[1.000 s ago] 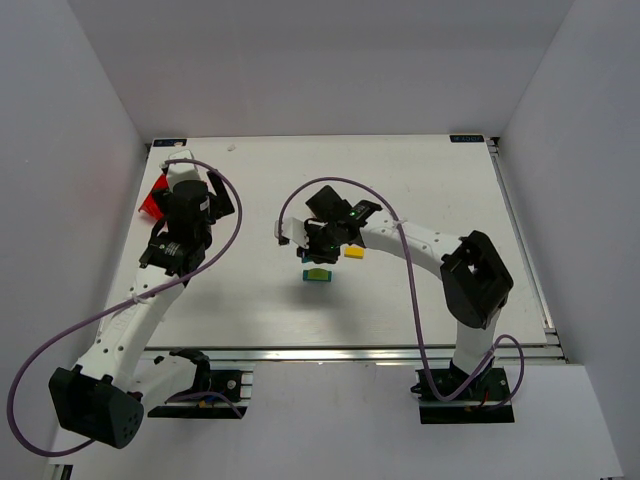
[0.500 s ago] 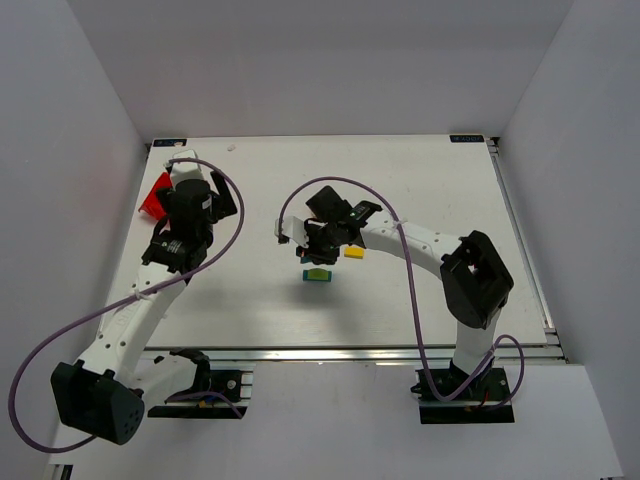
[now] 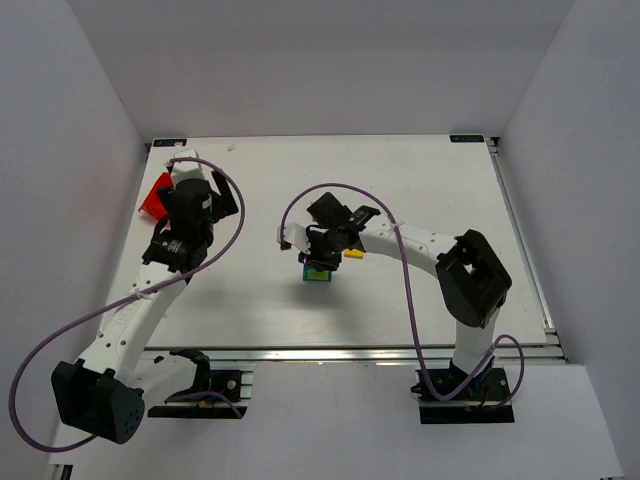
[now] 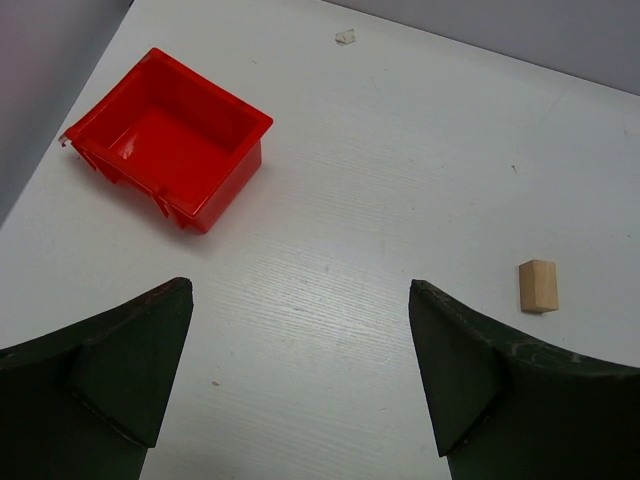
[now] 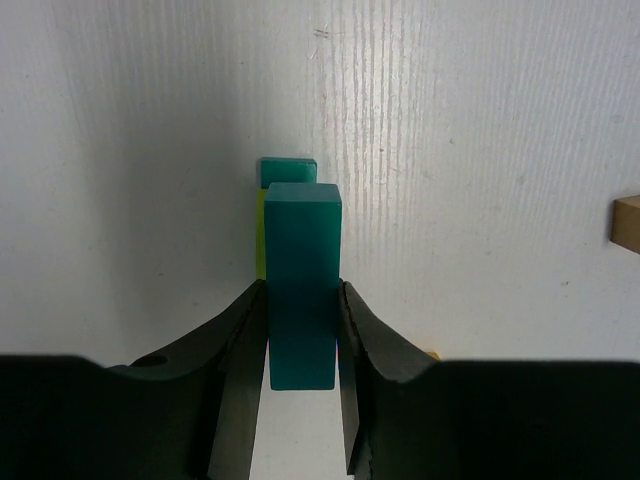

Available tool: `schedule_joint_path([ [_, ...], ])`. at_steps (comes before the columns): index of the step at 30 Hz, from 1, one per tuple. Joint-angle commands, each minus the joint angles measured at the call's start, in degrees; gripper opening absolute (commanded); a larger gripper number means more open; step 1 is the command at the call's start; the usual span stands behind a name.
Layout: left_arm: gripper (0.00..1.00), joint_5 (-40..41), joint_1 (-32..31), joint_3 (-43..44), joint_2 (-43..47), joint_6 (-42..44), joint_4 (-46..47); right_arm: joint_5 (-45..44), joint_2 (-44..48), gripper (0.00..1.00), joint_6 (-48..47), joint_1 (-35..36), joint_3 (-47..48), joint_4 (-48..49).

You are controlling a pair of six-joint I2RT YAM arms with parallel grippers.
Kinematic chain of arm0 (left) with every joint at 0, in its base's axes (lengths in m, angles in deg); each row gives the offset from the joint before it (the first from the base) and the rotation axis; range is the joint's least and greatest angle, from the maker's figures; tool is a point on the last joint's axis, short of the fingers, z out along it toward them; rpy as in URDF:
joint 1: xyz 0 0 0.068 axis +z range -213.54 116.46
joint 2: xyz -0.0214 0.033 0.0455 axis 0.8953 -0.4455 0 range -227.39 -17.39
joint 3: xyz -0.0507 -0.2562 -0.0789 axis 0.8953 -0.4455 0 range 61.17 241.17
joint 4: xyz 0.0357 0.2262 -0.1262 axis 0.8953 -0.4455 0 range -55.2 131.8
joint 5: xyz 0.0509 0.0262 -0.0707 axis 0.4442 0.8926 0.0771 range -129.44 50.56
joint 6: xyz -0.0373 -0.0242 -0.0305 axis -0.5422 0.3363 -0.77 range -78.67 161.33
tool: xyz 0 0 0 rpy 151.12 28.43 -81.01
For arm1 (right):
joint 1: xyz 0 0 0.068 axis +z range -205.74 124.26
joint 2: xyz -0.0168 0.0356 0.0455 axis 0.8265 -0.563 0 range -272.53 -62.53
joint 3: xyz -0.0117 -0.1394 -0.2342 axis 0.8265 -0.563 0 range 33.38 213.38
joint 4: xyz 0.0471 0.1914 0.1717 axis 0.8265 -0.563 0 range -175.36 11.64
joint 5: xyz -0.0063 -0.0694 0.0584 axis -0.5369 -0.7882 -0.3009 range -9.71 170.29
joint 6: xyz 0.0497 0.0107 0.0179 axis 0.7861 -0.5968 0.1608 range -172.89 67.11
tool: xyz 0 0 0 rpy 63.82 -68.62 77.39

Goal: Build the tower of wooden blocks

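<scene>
Tower partway: teal wooden block (image 5: 302, 250) pinched in right gripper (image 5: 302, 300) jaws over small yellow-and-teal wooden stack (image 5: 288, 168) (not yet released); left gripper (image 4: 300, 300) jaws wide; tan wooden block (image 4: 538, 286) unused.

Robotics lab, bench-top test cell. White surface (image 3: 420, 190) boxed in by plain pale walls (image 3: 70, 120) on three sides, purpose-built enclosure look. Two white-and-black robot arms, left arm (image 3: 130, 320) and right arm (image 3: 420, 242), mounted side by side at near edge on black base plates (image 3: 465, 405). Aluminium rail (image 3: 350, 353) along front of surface. Purple cables (image 3: 412, 300) looped loose along arms. Red plastic bin (image 4: 170, 135) at far left corner, workshop parts-tray type. Flat, even lighting.
</scene>
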Motion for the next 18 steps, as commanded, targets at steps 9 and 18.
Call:
schedule_joint_path([
  [9,0.98,-0.28,-0.13,-0.7,-0.27,0.51,1.23,1.01,-1.92,0.16,0.37,0.09,0.98,1.87],
  [18,0.98,-0.1,-0.21,-0.62,-0.71,0.6,1.23,1.18,-2.62,0.17,0.63,0.18,1.07,2.49],
])
